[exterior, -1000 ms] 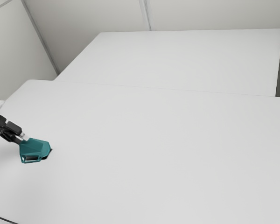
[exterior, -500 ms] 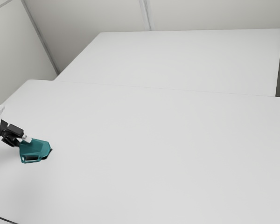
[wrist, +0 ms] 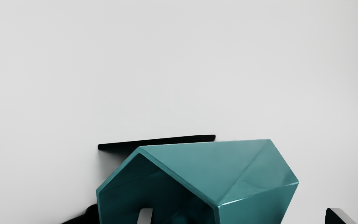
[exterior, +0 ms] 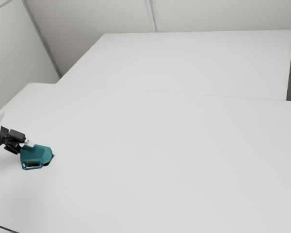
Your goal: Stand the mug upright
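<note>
Teal mug point(exterior: 38, 152): on side, white table's point(exterior: 150, 160) left, handle point(exterior: 33, 168) toward near edge. Gripper point(exterior: 27, 144): at mug, jaws open, fingers point(wrist: 146, 217) wide apart.

Room for the hand point(exterior: 28, 144) to pass stretches over the surface point(exterior: 160, 155), near and far, toward the exterior view's right. The mug point(exterior: 40, 152), lying on its side, blocks part of the space between the spread fingers point(wrist: 339, 213); a gap separates its base from one.

Bright, even light covers the smooth white table point(exterior: 160, 145). In the wrist view, black shadow lies beside the glossy, faceted teal mug point(wrist: 244, 168); one outer edge glints, its hollow dim.
</note>
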